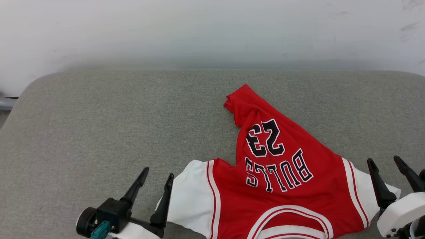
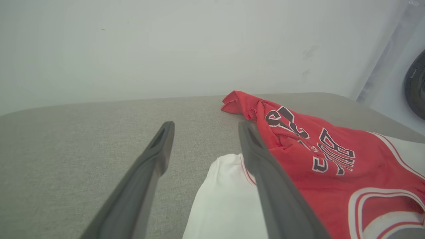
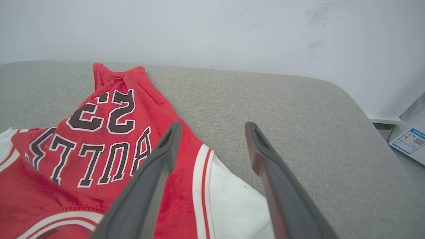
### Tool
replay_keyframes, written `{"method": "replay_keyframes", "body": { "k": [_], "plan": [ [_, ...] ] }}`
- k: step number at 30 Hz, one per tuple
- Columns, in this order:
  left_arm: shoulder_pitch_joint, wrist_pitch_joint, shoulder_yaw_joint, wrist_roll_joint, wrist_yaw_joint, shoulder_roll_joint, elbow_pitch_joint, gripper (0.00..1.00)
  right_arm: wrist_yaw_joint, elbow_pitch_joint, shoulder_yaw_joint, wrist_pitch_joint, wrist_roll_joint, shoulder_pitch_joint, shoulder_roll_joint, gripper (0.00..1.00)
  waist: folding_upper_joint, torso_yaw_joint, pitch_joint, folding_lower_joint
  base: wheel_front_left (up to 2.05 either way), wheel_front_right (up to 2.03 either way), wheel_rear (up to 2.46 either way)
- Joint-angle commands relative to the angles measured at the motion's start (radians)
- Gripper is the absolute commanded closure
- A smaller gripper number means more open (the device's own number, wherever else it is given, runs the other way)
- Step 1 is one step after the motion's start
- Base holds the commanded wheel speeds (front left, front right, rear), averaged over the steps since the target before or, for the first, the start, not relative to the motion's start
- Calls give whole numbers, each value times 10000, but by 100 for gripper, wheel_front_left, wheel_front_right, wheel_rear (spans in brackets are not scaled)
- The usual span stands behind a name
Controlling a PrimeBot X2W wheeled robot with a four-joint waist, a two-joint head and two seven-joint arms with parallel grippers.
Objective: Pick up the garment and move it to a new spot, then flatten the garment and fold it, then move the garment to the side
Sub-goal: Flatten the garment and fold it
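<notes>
Dark long-fingered claws flank the near edge — left claw (image 1: 158, 172) beside one white sleeve, right claw (image 1: 383, 160) over the other — both spread wide, gripping nothing. Between them the red jersey-style T-shirt with white sleeves (image 1: 282, 172) and "BULLS 23" lettering lies on the grey fabric surface (image 1: 99, 126), hem end bunched narrow. Flattening seems in hand; next, pinch the white sleeve by the left claw.

L gripper (image 2: 206, 126) jaws spread wide, empty; garment (image 2: 332, 166) rumpled on grey cushion (image 2: 66, 146)
</notes>
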Motion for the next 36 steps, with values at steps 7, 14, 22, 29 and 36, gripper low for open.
{"method": "replay_keyframes", "body": {
  "k": [7, 14, 22, 29, 36],
  "plan": [
    [-452, 2768, -1056, -950, 6, 969, -261, 0, -11, -285, -250, -384, -301, 264, 392, 0, -1, -83, 296, 1, 0, 0, 0],
    [-349, 6904, -1421, -974, 597, 1634, -1074, 0, -11, -371, -160, -325, -434, 187, 539, 0, -1, -311, 667, 1, 0, 0, 0],
    [-548, 8220, -1337, -224, 1502, 2090, -882, 0, -11, -272, 43, -299, -508, -71, 644, 0, -1, -675, 1245, 1, 0, 0, 0],
    [-681, 8309, -1394, -326, 1608, 1962, -207, 66, -11, -184, 17, -363, -562, -210, 647, 0, -1, -766, 1561, 1, 0, 0, 0],
    [-721, 7819, -1222, -539, 1697, 1803, 134, 100, -11, -45, 54, -164, -557, -161, 516, 0, -1, -593, 1532, 1, 0, 0, 0]
  ]
}}
